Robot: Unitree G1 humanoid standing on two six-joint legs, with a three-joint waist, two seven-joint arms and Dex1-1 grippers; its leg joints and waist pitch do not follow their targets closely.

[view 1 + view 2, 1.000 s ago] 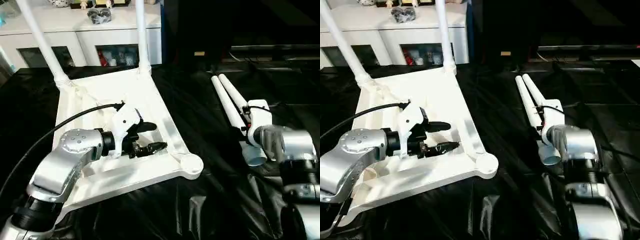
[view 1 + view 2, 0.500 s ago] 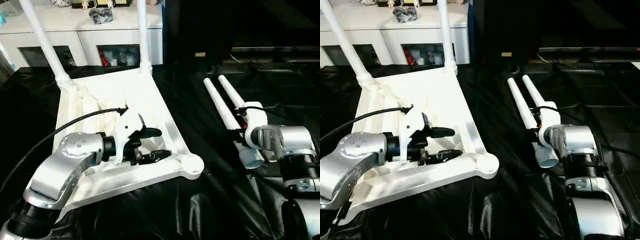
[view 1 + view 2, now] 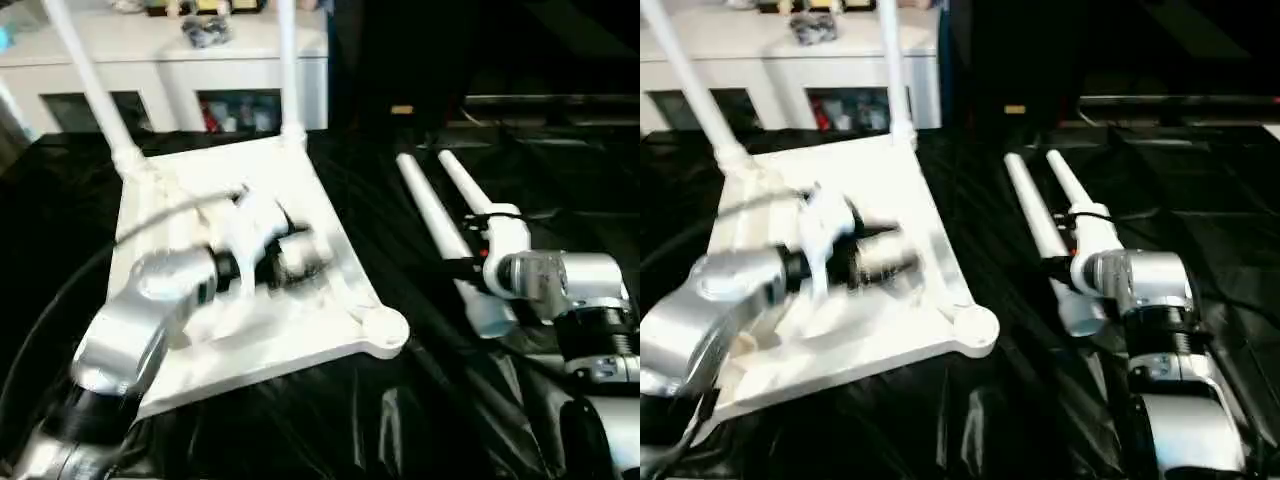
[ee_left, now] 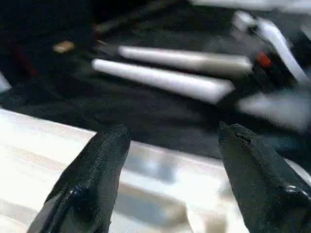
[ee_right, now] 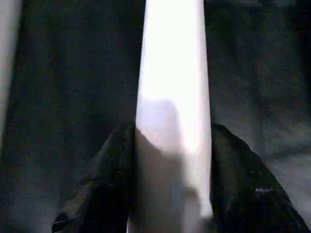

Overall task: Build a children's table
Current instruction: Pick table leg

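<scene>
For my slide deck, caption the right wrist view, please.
Right gripper closing its black fingers around a loose white table leg lying on black sheeting.

A crinkled black plastic sheet (image 3: pixel 330 420) covers the floor; behind it stands a white glass-doored cabinet (image 3: pixel 180 75).

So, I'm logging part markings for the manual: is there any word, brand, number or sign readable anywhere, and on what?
None can be read.
Tabletop, upright legs and loose legs: plain white, no print.
Small yellowish tag on the dark surface behind: too small to read.
Items on the cabinet: too blurred to read.
</scene>
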